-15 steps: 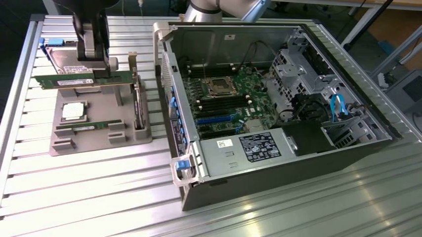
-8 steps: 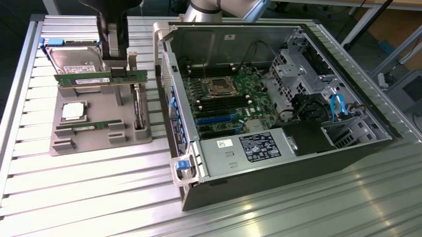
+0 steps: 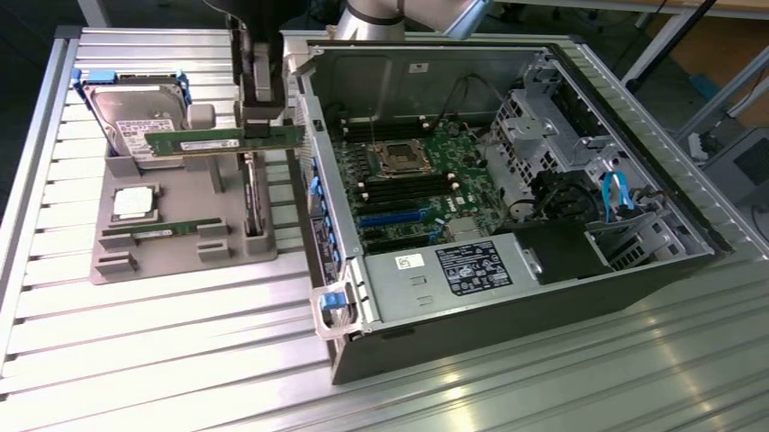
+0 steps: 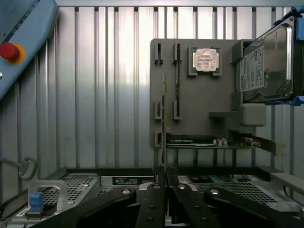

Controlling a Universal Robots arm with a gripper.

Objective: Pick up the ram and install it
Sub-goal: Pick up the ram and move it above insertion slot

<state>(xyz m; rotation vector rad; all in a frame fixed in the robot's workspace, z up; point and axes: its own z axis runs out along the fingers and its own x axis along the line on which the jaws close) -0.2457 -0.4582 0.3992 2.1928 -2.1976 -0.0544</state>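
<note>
My pincer (image 3: 268, 128) pinches the ram (image 3: 211, 142) near one end. I judge it light, stiff and fragile, best gripped on its bare edges.

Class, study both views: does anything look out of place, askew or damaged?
Nothing looks damaged or spilled. One ram is out of the grey tray, clamped in the gripper beside the open case; the second stick and processor sit squarely in their slots.

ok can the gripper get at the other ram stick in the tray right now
Probably not: the gripper is shut on one ram stick above the gray tray. The other ram stick lies uncovered there.
</note>
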